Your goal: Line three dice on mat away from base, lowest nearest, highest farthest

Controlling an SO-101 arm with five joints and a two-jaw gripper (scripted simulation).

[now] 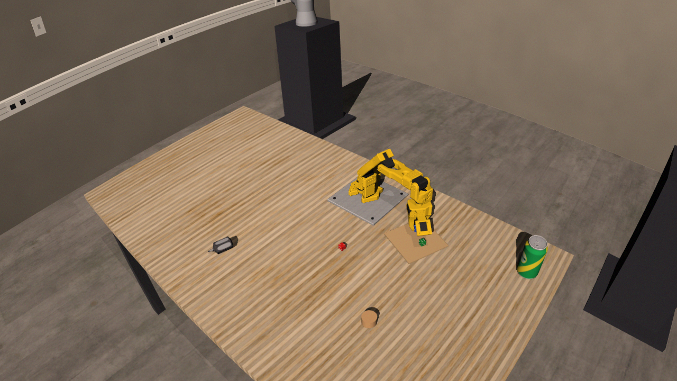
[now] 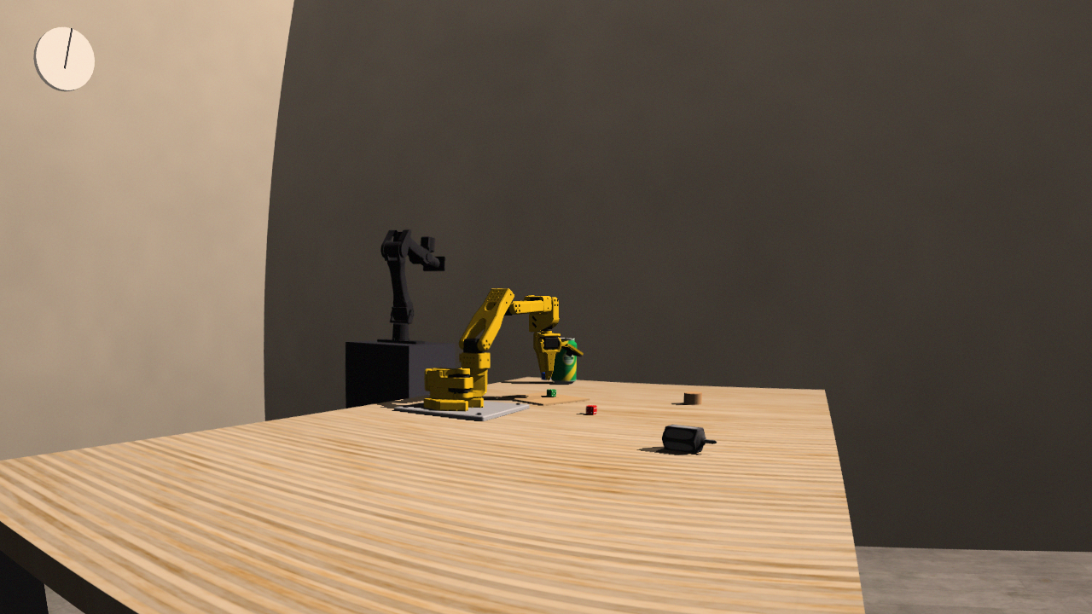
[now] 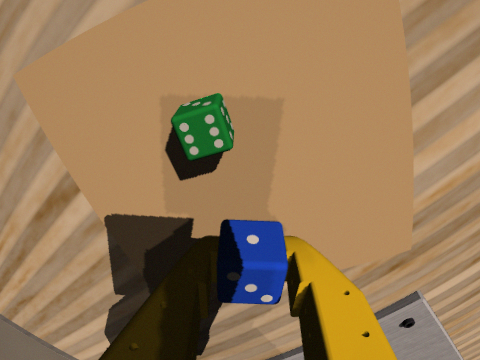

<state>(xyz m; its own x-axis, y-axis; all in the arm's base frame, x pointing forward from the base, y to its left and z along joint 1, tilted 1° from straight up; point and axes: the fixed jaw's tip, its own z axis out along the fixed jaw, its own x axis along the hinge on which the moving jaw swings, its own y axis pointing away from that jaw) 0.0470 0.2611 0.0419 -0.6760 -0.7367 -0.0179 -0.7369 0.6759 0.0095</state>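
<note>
My gripper is shut on a blue die and holds it just above the near edge of the tan mat. A green die sits flat near the middle of the mat, a little beyond the blue die, with a six-pip face toward the wrist camera. A red die lies on the bare table, off the mat, to its left in the top view.
The arm's grey base plate is just behind the mat. A green soda can stands to the mat's right. A small brown cylinder and a dark grey object lie farther off.
</note>
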